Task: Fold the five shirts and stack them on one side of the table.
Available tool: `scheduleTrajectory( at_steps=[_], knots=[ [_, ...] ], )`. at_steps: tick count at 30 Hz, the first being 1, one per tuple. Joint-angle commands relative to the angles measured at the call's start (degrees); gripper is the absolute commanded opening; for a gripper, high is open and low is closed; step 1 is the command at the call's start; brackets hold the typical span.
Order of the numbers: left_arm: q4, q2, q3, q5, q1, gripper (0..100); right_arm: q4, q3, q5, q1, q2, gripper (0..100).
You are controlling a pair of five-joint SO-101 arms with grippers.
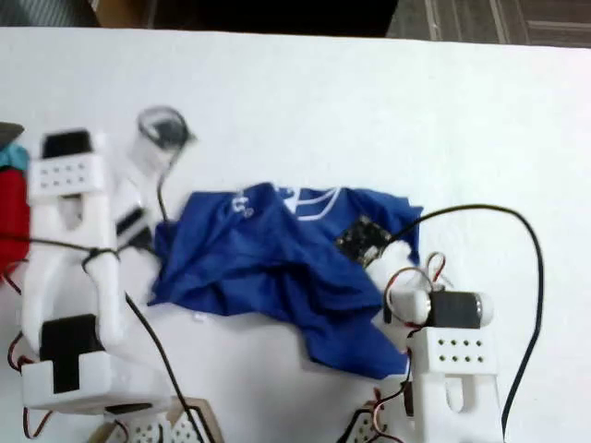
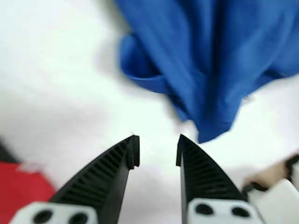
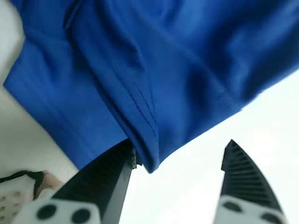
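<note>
Beside left hand (image 2: 157, 145), red cloth (image 2: 23, 186), blue shirt (image 1: 277, 268) crumpled mid-table

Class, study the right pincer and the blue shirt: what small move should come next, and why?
Probably close the right pincer on the blue shirt. Its jaws stand open, and a fold of the hem lies between them, beside one finger, so a pinch would likely catch it.

The shirt (image 1: 277, 268) is lying on the table (image 1: 369, 101) between both arms — the left gripper (image 2: 156, 149) sitting just beside one edge, the right gripper (image 3: 180, 154) at the opposite edge.
</note>
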Motion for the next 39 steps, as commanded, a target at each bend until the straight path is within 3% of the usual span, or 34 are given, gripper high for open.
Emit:
scheduleTrajectory(
  at_steps=[1, 5, 12, 19, 33, 39],
  knots=[
    [2.02, -1.85, -6.37, 1.41, 0.79, 16, -0.84, -8.00, -2.02, -0.04, -1.63, 28.3],
    [0.18, 1.76, 1.54, 1.93, 4.66, 15, -2.07, -12.40, -3.16, -0.04, -1.10, 28.3],
    [-14.07, 10.73, 16.31, 4.66, 6.59, 15, -3.65, -10.02, -4.84, 0.04, -1.10, 28.3],
    [-21.54, 18.20, 16.04, 6.77, 6.42, 15, -3.82, -6.51, -4.84, -0.04, -1.54, 28.3],
    [-22.68, 18.90, 6.90, 17.49, 5.71, 16, -3.91, -4.48, -4.75, -0.40, -1.63, 28.3],
    [-14.68, 18.90, -1.36, 21.19, 5.89, 16, -3.91, -4.48, -4.66, -0.04, -1.63, 28.3]
  ],
)
